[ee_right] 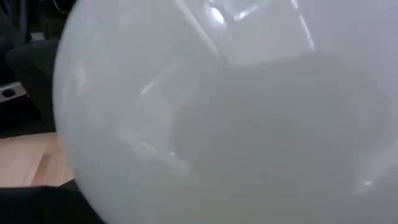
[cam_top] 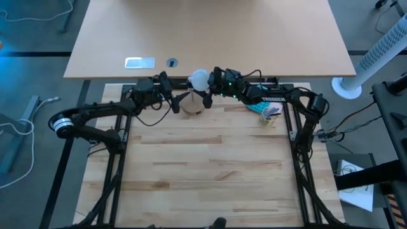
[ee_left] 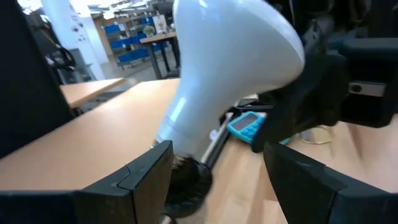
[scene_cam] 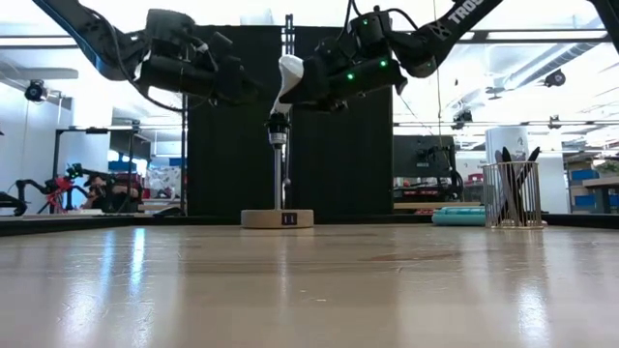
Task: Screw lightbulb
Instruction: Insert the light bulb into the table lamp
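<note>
At the bench's [cam_top: 210, 165] far edge, the lightbulb [scene_cam: 289, 73] sits tilted in the black socket [scene_cam: 279, 129]; right claw [scene_cam: 311, 89] grips its globe, left claw [ee_left: 211, 180] open just short of its neck.

Pretty standard lab space: a tan desk [cam_top: 210, 38] sits at the far side on dark floor [cam_top: 32, 38]. A black partition [scene_cam: 242, 116] stands behind, with bright ceiling lights [scene_cam: 542, 58] overhead.

One camera looks straight down on the pale wooden table [cam_top: 203, 172]; another looks level across it; both wrist cameras sit close against the white round-globe lightbulb [ee_left: 230, 68]
</note>
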